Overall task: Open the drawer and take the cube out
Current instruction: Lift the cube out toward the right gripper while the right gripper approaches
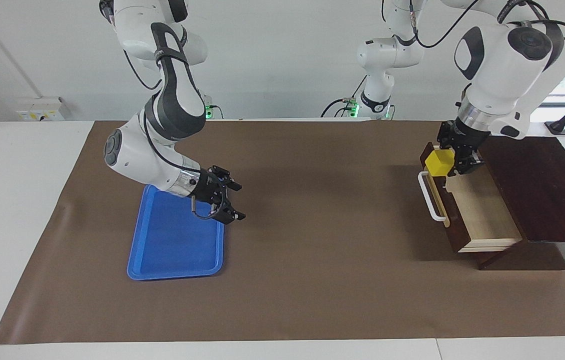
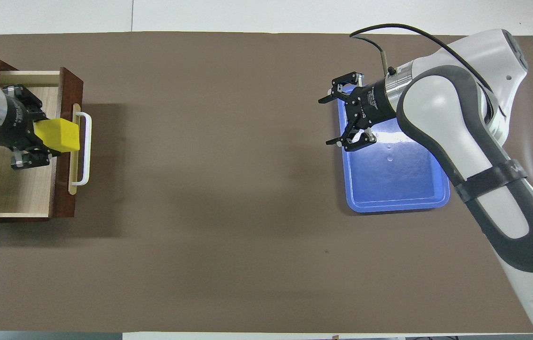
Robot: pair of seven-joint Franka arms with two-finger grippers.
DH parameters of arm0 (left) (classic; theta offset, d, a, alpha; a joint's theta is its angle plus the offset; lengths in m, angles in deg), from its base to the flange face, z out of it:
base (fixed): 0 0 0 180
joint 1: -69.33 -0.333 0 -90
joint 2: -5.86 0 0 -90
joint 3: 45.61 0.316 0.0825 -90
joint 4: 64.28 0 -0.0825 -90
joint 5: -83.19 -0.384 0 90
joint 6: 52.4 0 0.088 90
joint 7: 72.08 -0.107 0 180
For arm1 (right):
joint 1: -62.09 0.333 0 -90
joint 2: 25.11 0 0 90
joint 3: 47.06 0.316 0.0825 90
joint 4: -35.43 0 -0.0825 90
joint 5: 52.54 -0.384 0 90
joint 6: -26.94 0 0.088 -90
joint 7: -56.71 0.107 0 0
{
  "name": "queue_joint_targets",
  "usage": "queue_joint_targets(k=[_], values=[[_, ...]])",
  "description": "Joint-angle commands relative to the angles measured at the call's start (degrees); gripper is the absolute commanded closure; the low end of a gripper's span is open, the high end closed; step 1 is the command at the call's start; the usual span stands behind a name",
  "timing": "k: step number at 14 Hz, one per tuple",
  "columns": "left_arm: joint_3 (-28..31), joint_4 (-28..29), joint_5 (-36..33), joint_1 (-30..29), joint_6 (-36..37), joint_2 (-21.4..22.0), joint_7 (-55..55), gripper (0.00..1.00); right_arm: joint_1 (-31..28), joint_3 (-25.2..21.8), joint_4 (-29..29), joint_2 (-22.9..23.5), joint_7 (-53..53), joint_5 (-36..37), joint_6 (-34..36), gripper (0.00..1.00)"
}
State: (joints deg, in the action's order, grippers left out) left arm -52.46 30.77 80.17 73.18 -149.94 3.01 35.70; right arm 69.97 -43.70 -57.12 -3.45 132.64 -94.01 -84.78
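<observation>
Left claw point(image 1: 455, 161) clamps cube point(image 1: 439, 162) above open drawer point(image 1: 472, 210) | right claw point(image 1: 226, 199) spread wide over blue tray point(image 1: 174, 250), waiting | cube likely light, rigid; flat opposite faces suit gripping.

Blue tray point(image 1: 174, 245) on brown mat point(image 1: 312, 250)

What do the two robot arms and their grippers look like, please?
Both arms have glossy white rounded shells with dark grey joint sections and black cables running along them. A silver metal ring joins each wrist to its gripper. The left gripper and right gripper are black, with two thin linked fingers.
</observation>
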Motion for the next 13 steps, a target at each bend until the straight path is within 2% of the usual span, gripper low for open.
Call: queue_joint_targets(k=[1,3,5,7,9,13], values=[[0.8,-3.6,0.6,7.2,3.9,-2.0,10.0,1.0,-0.2,0.2,-1.7,-1.1,-1.9,-1.2,-1.6,0.02],[0.8,-3.6,2.7,11.2,3.5,-2.1,14.5,1.0,-0.1,0.2,-1.8,-1.1,-1.9,-1.2,-1.7,0.02],[0.9,-4.3,4.1,14.7,2.7,-6.0,17.4,1.0,-0.2,0.2,-1.8,-1.1,-1.9,-1.2,-1.5,0.02],[0.8,-4.4,4.6,17.0,-3.8,-9.7,21.7,1.0,-0.2,0.2,-2.4,-1.2,-2.0,-1.2,-1.5,0.02],[0.8,-3.1,4.8,17.7,-10.8,-10.9,26.6,1.0,-0.2,0.2,-2.4,-1.2,-1.9,-1.2,-1.7,0.02],[0.8,-2.6,4.2,17.8,-11.9,-11.7,26.9,1.0,-0.1,0.2,-2.4,-0.8,-2.0,-1.2,-1.8,0.02]])
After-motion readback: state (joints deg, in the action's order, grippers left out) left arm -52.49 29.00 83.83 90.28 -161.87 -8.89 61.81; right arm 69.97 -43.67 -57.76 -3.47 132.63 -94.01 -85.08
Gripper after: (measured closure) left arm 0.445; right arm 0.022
